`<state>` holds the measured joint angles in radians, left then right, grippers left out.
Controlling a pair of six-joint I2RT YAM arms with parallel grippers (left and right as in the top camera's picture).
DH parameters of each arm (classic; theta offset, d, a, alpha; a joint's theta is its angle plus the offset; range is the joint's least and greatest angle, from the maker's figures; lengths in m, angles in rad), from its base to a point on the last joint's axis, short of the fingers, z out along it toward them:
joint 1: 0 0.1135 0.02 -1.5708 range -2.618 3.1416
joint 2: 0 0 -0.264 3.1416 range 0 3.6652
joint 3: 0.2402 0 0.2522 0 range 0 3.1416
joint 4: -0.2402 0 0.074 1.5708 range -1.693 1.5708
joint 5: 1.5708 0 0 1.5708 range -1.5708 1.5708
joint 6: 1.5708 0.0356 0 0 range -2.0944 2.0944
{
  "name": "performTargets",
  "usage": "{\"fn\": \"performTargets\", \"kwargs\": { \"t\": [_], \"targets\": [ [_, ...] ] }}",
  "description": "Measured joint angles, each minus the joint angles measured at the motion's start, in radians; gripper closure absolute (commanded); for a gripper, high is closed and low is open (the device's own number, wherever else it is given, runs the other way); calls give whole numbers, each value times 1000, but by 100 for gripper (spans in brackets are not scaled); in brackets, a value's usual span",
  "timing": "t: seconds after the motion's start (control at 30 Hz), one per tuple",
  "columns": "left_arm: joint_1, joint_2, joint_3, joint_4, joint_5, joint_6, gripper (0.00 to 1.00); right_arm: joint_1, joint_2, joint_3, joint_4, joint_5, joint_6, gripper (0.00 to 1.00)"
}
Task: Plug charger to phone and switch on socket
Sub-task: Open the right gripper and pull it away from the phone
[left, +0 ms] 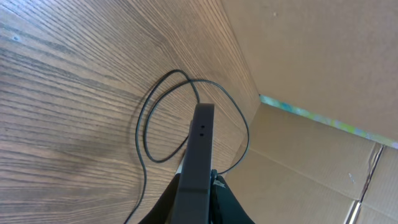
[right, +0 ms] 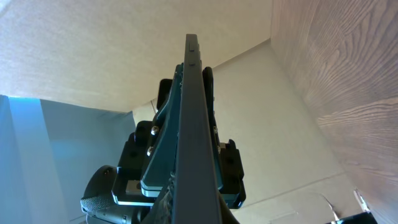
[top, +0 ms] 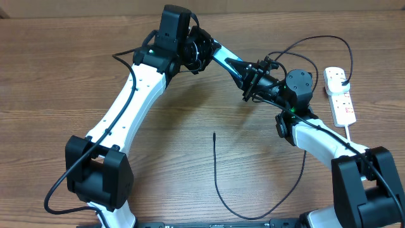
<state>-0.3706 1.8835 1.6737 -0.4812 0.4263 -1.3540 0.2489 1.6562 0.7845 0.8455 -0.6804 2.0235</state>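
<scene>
Left claw [top: 204,52] and right claw [top: 252,80]: mine, both clamped on phone [top: 223,60], held between them above desk [top: 76,76]. Charger [top: 214,164]: cable loose on desk below, tip apart from phone. Power strip [top: 340,96]: desk's right edge.

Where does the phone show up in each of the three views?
Overhead: the phone is upper centre, a slanted teal strip.
Left wrist: the phone is lower centre, edge-on, a dark slab rising from the bottom edge.
Right wrist: the phone is centre, edge-on, running top to bottom.
Shared landmark: the wooden table.
</scene>
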Motion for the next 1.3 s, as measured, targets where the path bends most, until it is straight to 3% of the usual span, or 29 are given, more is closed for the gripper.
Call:
{"fn": "performTargets", "kwargs": {
  "t": [0.13,0.33,0.47,0.6,0.87,1.0,1.3],
  "targets": [
    [0,0,0,1,1,0,94,0,0,0,0,0,0,95],
    [0,0,-1,-13,-3,-7,95,0,0,0,6,-1,0,78],
    [0,0,-3,-19,-5,-5,96,0,0,0,6,-4,0,75],
    [0,0,-4,-19,-7,-4,95,0,0,0,7,-3,0,66],
    [3,2,-12,-21,-10,0,95,0,0,0,7,-4,0,16],
    [20,3,-13,-20,-6,0,95,0,0,0,7,-10,0,2],
    [140,5,-13,-20,53,71,96,0,0,0,-1,-21,-1,0]
  ]
}}
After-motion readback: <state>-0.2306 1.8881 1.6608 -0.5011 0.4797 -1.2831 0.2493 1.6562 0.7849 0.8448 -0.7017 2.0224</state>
